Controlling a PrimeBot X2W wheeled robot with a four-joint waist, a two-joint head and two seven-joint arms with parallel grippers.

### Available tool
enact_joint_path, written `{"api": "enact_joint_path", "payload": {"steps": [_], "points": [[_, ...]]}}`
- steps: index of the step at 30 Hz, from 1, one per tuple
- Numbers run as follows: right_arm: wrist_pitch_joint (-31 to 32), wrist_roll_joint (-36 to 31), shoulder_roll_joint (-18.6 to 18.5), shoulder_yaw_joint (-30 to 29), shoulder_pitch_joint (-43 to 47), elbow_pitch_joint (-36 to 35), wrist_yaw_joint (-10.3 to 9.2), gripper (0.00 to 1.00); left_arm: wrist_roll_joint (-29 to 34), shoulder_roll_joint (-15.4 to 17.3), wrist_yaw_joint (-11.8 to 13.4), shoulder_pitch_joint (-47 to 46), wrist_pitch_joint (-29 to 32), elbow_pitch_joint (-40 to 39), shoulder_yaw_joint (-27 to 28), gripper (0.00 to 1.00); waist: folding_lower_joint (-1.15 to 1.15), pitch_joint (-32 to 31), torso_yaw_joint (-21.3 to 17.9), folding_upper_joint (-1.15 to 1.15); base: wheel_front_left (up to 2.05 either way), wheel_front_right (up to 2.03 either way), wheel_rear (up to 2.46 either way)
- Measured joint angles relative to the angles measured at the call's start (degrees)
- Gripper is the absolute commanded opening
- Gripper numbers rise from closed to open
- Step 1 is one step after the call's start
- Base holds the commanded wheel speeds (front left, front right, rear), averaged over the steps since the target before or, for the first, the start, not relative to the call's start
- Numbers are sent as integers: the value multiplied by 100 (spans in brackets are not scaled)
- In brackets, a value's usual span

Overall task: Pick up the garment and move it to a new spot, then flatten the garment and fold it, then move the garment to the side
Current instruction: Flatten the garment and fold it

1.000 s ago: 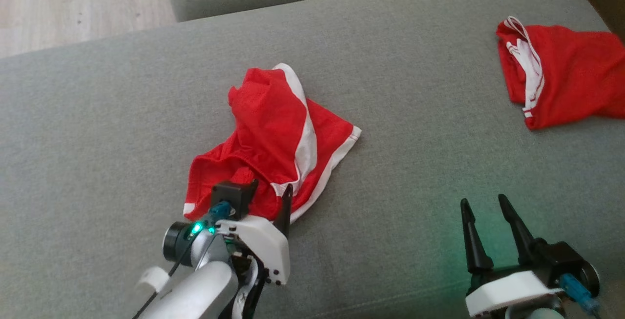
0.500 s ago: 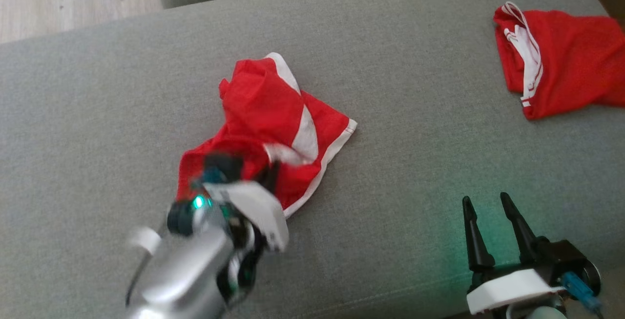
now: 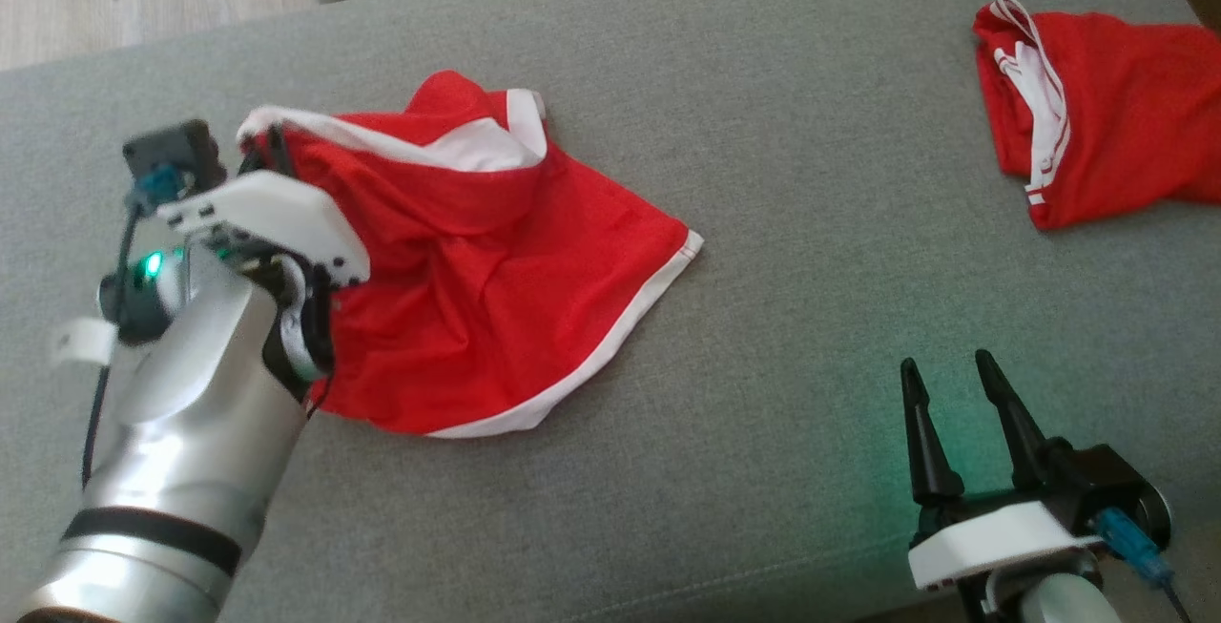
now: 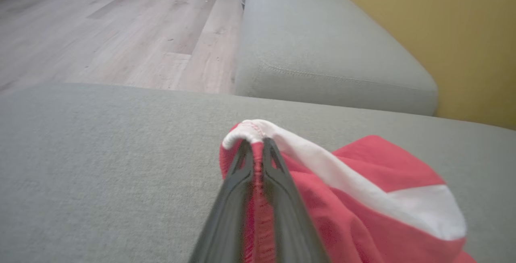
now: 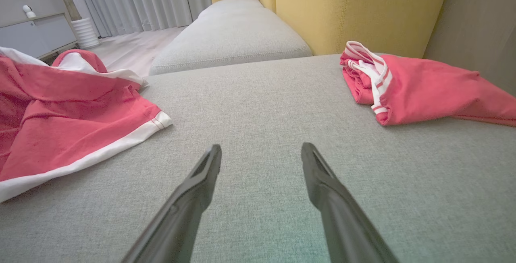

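Sofa cushion (image 3: 811, 79), head view: garment (image 3: 496, 308) lies centre-left, now dragged open leftward from its earlier heap.
Wrist view, left: left gripper (image 4: 254, 144) has closed, fingers pinching the garment, apparently spreading it.
Wrist view, right: right gripper (image 5: 261, 147) stays spread, idle; flattening underway.

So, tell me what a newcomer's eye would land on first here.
The bright red garment with white trim, spread mid-left on the grey cushion, its white hem pinched in the shut left gripper. Next, a second red garment bunched at the cushion's far right, and the right gripper open over bare fabric at lower right.
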Motion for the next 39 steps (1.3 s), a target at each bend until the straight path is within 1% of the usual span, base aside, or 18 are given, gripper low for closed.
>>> {"api": "enact_joint_path", "payload": {"steps": [1, 2, 4, 7, 9, 12, 15, 17, 18, 19, 22, 25, 29, 31, 34, 39], "points": [[0, -1, 0, 0, -20, 2, 0, 100, 1, -54, 0, -17, -59, 194, 12, 75, 0, -14, 1, 0, 0, 0, 0], [0, -2, 0, 4, -36, 1, 0, 100, 2, -86, 3, -23, -137, 382, 25, 100, 0, -31, 1, 0, 0, 0, 0], [0, -10, 0, 2, -34, 4, 0, 100, -32, -126, 65, -28, -323, 633, 271, 100, 0, -72, 6, 0, 0, 0, 0], [0, -77, 0, -36, -29, 2, 0, 100, -33, -159, 14, -35, -432, 626, 553, 100, 0, -147, 53, 0, 0, 0, 0], [0, -101, 0, -113, -20, -14, 0, 100, 166, -231, -64, 4, -432, 235, 704, 100, 0, -192, 121, 0, 0, 0, 0], [0, -156, 0, -222, -18, -148, 0, 100, 632, -294, -209, 271, -435, -711, 887, 100, 0, -293, 222, 0, 0, 0, 0], [0, -267, 1, -324, -7, -304, 0, 100, 1072, -293, -321, 1038, -469, -1593, 895, 100, 0, -421, 336, 0, 0, 0, 0], [-1, -318, 0, -453, 1, -394, 0, 100, 1362, -290, -346, 1755, -469, -2089, 862, 100, 0, -494, 442, 0, 0, 0, 0], [-1, -337, 0, -548, 6, -442, 0, 100, 1578, -279, -349, 2436, -468, -2431, 802, 100, 0, -559, 559, 0, 0, 0, 0], [-1, -378, 0, -580, 15, -454, 0, 100, 1596, -285, -350, 2743, -468, -2520, 762, 100, 0, -588, 623, 0, 0, 0, 0], [-1, -423, 0, -578, 136, -460, 0, 100, 1688, -283, -355, 3356, -467, -2501, 558, 100, 0, -649, 829, 0, 0, 0, 0], [-1, -438, 0, -500, 205, -431, 0, 100, 1685, -303, -498, 3457, -467, -2276, 457, 100, 0, -670, 1002, 0, 0, 0, 0], [-1, -437, 2, -285, 198, -381, 0, 100, 1667, -437, -723, 3162, -465, -1695, 343, 100, 0, -576, 1082, 0, 0, 0, 0], [-1, -437, 0, -214, 197, -368, 0, 100, 1678, -520, -911, 2906, -465, -1352, 283, 100, 0, -505, 1072, 0, 0, 0, 0], [-1, -437, 1, -157, 196, -352, 0, 100, 1682, -635, -1113, 2509, -466, -888, 233, 100, 0, -415, 1020, 0, 0, 0, 0], [-1, -437, 1, -160, 193, -331, 0, 100, 1692, -758, -1184, 2096, -466, -200, 215, 100, 0, -298, 883, 0, 0, 0, 0]]}}
